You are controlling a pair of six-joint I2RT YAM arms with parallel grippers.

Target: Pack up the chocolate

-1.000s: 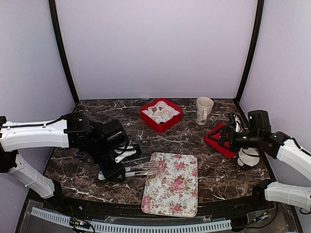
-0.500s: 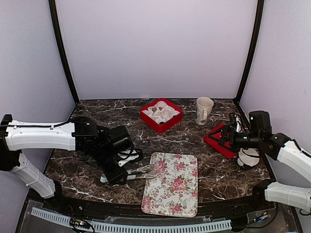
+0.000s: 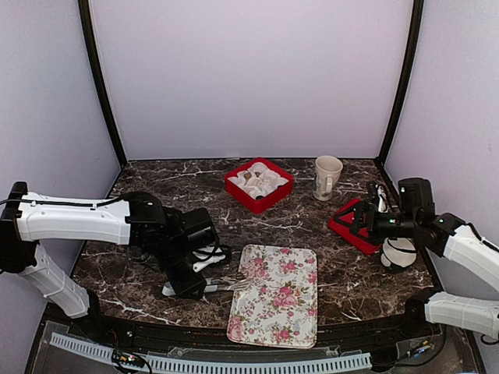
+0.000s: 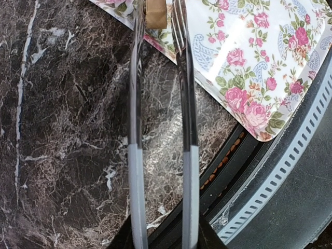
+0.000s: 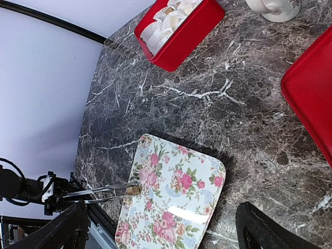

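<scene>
Left gripper (image 3: 196, 282) clamped on tongs (image 4: 185, 104); tan chocolate (image 4: 155, 13) still loose between the tips at floral tray (image 3: 288, 312) left edge. Right gripper (image 3: 362, 220) spread wide, empty, beside red lid (image 3: 351, 230). Risk: thin tines, small contact. Could slip or pop sideways onto marble table (image 3: 140, 296) during carry to red box (image 3: 265, 201).

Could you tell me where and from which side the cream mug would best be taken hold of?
Probably the rim of the cream mug, from above: it stands upright with its mouth open, so its wall can be pinched, one jaw inside, one outside. The open right claw is nearer it.
</scene>
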